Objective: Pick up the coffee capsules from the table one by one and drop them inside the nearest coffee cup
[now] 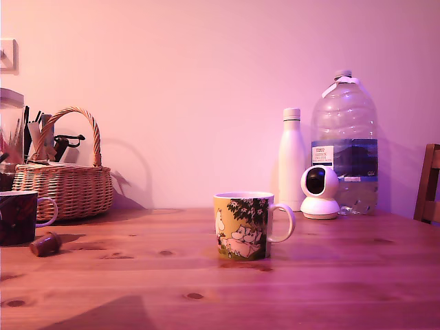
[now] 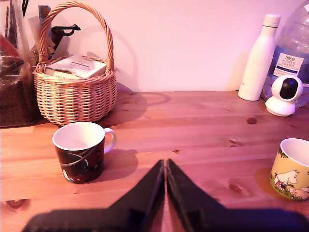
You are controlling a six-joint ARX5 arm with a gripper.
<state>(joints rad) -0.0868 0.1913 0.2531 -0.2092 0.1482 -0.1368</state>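
A small dark brown coffee capsule [image 1: 45, 243] lies on its side on the wooden table [image 1: 206, 282], just in front of the dark coffee cup [image 1: 17, 216] at the exterior view's left edge. In the wrist view the same dark coffee cup [image 2: 79, 152] stands upright with a white inside that looks empty and its pale handle turned toward the gripper's side. My gripper [image 2: 165, 166] hovers beside it, its two black fingers pressed together with nothing between them. The capsule does not show in the wrist view, and the arm is out of the exterior view.
A yellow cartoon mug [image 1: 244, 225] stands mid-table. A wicker basket [image 1: 65, 182] with papers sits behind the dark cup. At the back right are a white bottle [image 1: 291, 158], a large water jug [image 1: 344, 144] and a small white camera [image 1: 320, 192]. A chair back [image 1: 430, 185] shows at the right edge.
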